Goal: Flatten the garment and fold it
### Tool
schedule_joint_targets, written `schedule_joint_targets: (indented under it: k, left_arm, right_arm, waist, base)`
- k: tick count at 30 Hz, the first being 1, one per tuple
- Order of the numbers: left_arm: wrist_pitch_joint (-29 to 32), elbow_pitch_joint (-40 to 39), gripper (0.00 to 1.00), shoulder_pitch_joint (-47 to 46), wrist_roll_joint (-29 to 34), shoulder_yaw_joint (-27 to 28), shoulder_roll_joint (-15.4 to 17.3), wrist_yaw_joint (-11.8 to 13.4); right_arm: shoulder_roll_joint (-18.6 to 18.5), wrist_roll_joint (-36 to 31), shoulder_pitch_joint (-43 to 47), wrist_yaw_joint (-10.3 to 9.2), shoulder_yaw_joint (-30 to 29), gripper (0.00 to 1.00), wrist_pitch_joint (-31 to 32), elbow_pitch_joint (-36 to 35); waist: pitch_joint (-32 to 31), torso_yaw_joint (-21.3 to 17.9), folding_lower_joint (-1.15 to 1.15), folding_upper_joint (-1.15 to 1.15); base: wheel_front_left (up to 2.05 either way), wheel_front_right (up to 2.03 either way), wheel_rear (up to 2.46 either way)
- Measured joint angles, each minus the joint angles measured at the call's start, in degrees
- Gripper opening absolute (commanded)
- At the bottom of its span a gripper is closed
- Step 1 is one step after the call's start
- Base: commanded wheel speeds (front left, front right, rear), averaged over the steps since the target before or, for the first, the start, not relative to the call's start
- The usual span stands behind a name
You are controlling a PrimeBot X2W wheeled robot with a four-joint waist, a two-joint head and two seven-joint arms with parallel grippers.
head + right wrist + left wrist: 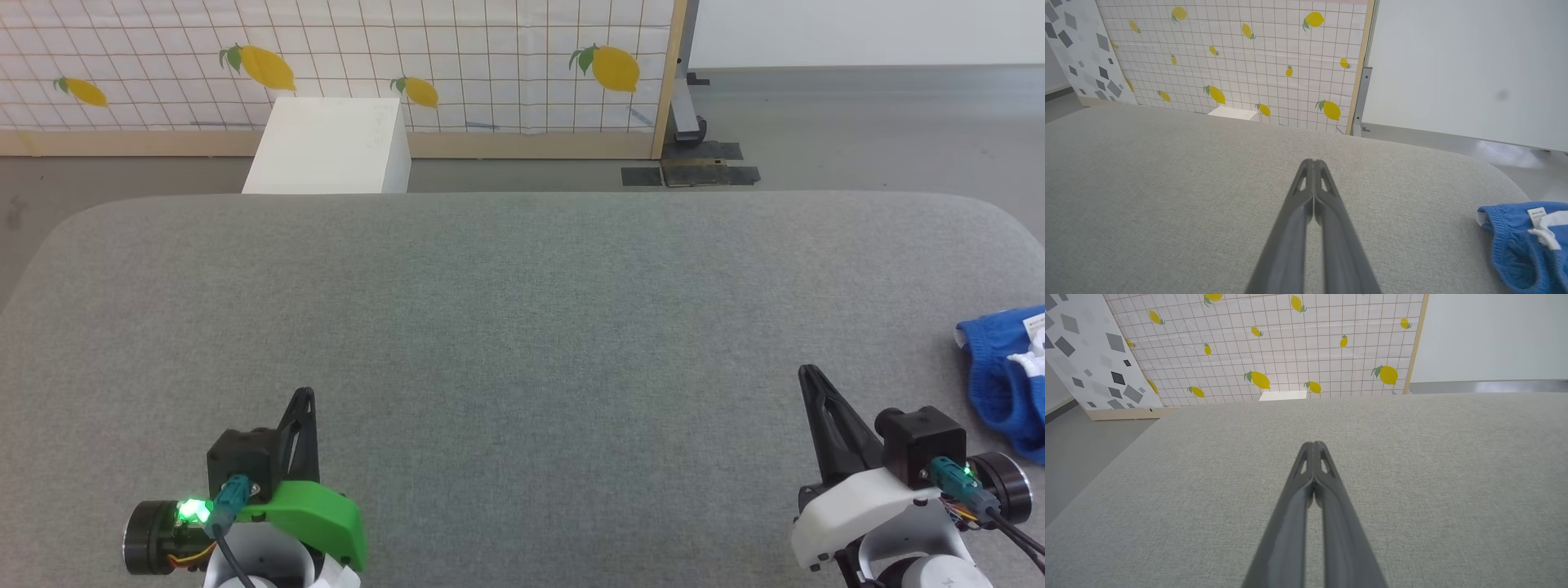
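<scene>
Bright blue garment [1000, 384], crumpled in a heap at the right edge of the grey surface [522, 310], just right of the right pincer [807, 371] and apart from it. Cut off by the frame, so full shape hard to tell. From the right wrist, closer: gathered waistband [1494, 218], white trim, small white label [1536, 213], print too small to read. From the head, both arms at once, left pincer [306, 394] well apart from the cloth. Both pincers pressed together, holding nothing.
</scene>
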Motion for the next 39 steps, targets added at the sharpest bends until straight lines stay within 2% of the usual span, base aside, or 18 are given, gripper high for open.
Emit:
schedule_joint_targets:
  k: [39]
  left_arm:
    - [0.0,0.0,0.00,0.0,0.0,0.0,0.0,0.0]
  right_arm:
    - [0.0,0.0,0.0,0.00,0.0,0.00,0.0,0.0]
  waist:
    - [0.0,0.0,0.00,0.00]
  base:
    - [0.00,0.00,0.00]
